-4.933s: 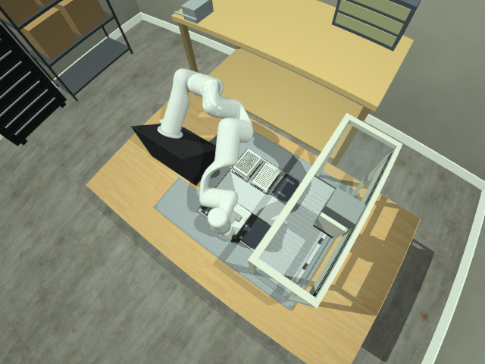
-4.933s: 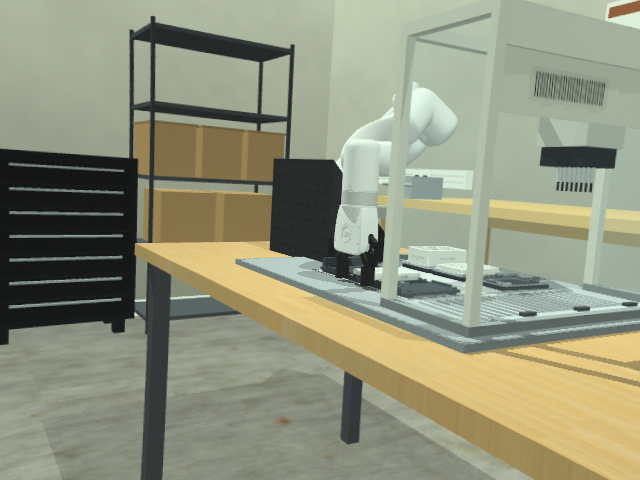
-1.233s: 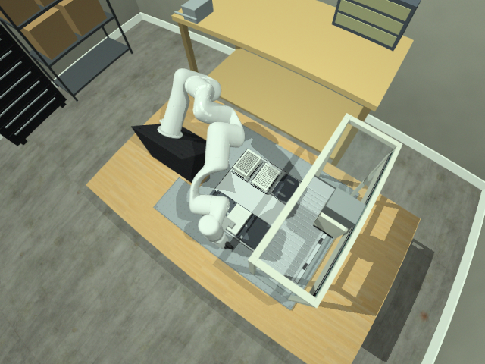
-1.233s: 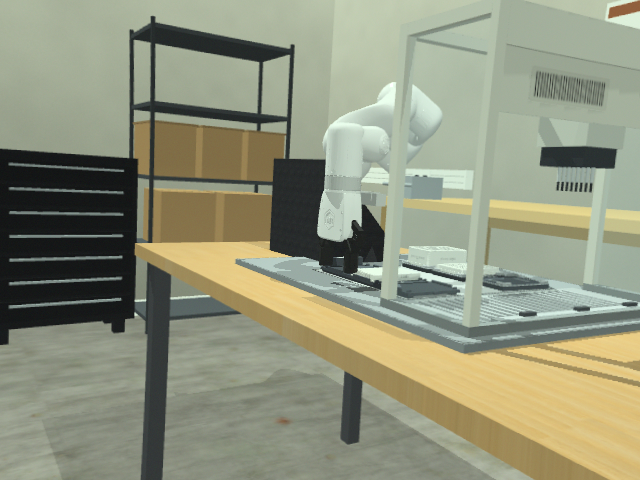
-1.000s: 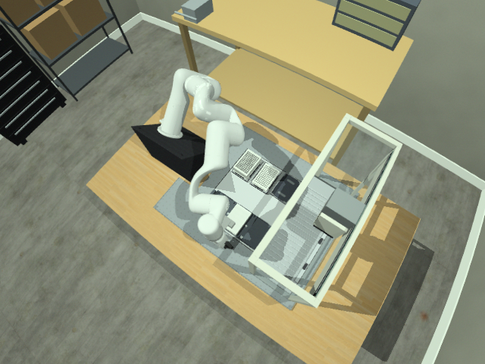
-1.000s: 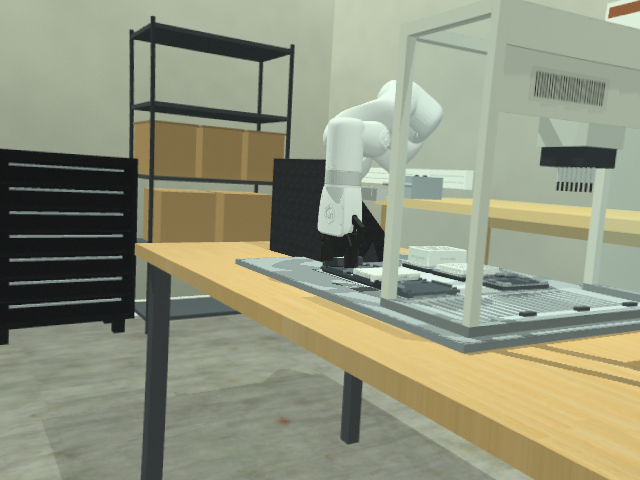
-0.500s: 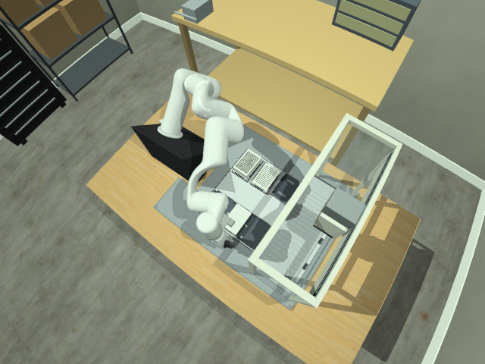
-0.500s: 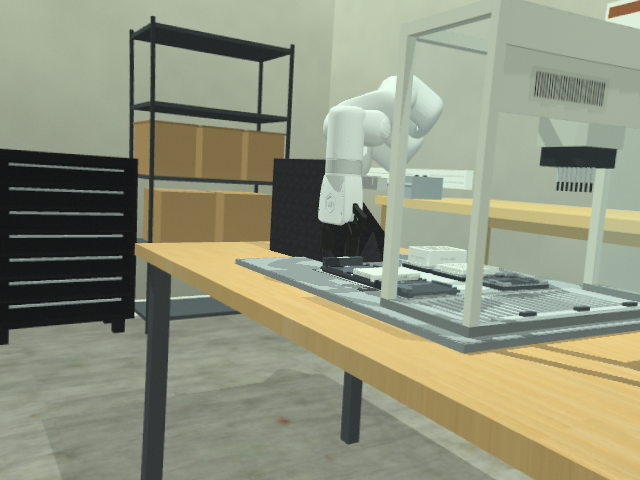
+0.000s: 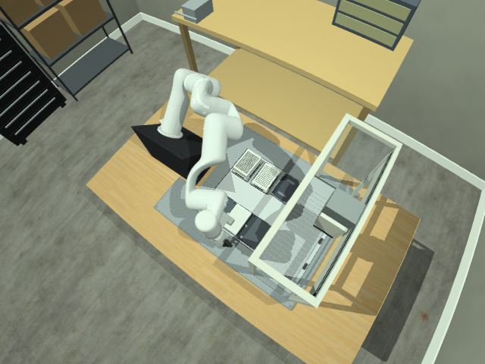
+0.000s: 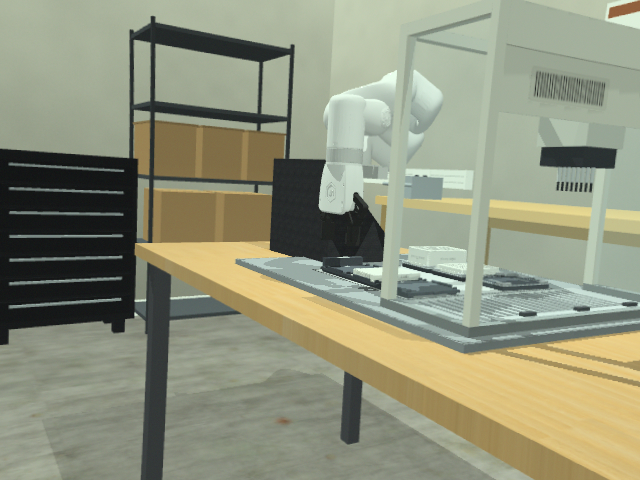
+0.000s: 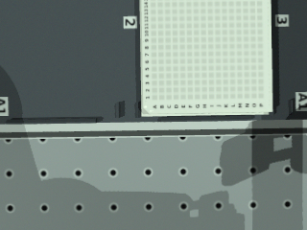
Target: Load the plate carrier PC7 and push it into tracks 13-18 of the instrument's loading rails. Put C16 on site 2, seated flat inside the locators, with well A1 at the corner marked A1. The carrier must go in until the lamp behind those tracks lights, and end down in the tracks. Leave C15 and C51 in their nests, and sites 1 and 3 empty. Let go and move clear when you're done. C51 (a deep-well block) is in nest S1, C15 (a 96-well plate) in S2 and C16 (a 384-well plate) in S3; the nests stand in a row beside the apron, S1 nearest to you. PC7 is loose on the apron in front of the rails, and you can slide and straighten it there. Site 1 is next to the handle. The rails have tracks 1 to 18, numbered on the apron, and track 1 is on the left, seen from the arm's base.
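The load plate C16 [image 9: 239,220] [image 10: 386,273] [image 11: 206,57] is resting on the carrier PC7 [image 9: 255,231] [image 10: 423,287] [image 11: 72,62], between the marks 2 and 3; this position is corresponding to site 2. Its well A1 is facing the lower left in the wrist view, where the hidden A1 mark is probably lying, judging by the spacing of the two visible marks. The orientation is therefore appearing correct. Flat seating inside the locators is remaining unconfirmed: the plate edges are running slightly out of line with the carrier edge.

The hand [image 9: 226,243] [image 10: 354,242] is standing with its fingers wide apart, holding nothing, above the carrier's long side, by C16. Placement is appearing complete, pending the seating check.

C51 [image 9: 248,163] [image 10: 436,255] and C15 [image 9: 266,177] [image 10: 467,269] are occupying their nests. Nest S3 [image 9: 287,188] [image 10: 516,281] is holding no plate. Sites 1 and 3 are appearing unoccupied.

PC7 is lying outside the loading rails [image 9: 319,196] [image 10: 516,304], on the apron [image 9: 255,197]. The insertion is remaining: the next stage is requiring alignment with tracks 13-18, then a straight push at the handle [image 10: 342,260] until the lamp is lighting. A skewed push could be jamming the carrier or unseating C16. Final withdrawal is also remaining.

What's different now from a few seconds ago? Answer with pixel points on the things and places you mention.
The gripper [image 9: 227,243] [image 10: 353,248] has risen from down beside the dark carrier [image 9: 255,231] [image 10: 423,287] and shifted toward the handle end, away from the glass-framed instrument [image 9: 287,219] [image 10: 478,206]. It holds nothing. The two plates in the nests [image 9: 247,163] [image 9: 266,177] [image 10: 436,255] [image 10: 467,269] stayed put.
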Tool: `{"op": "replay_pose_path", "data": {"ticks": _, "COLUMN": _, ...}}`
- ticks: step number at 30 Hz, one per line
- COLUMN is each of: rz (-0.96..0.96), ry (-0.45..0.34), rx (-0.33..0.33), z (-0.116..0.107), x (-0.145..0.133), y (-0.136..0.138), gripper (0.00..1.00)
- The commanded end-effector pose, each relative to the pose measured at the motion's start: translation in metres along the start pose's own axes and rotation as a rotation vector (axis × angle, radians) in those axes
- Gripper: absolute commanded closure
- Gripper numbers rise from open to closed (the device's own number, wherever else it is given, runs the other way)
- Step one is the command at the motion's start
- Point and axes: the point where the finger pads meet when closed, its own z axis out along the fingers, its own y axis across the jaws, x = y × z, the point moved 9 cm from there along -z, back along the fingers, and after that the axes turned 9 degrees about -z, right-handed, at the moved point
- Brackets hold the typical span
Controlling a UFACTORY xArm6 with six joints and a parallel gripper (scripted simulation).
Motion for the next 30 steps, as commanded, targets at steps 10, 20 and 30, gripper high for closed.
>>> {"op": "replay_pose_path", "data": {"ticks": 10, "rz": -0.001, "ry": -0.003, "rx": -0.003, "z": -0.022, "x": 0.000, "y": 0.001, "gripper": 0.00}}
{"op": "replay_pose_path", "data": {"ticks": 20, "rz": -0.001, "ry": -0.003, "rx": -0.003, "z": -0.034, "x": 0.000, "y": 0.001, "gripper": 0.00}}
{"op": "replay_pose_path", "data": {"ticks": 30, "rz": 0.132, "ry": -0.003, "rx": -0.003, "z": -0.034, "x": 0.013, "y": -0.014, "gripper": 0.18}}
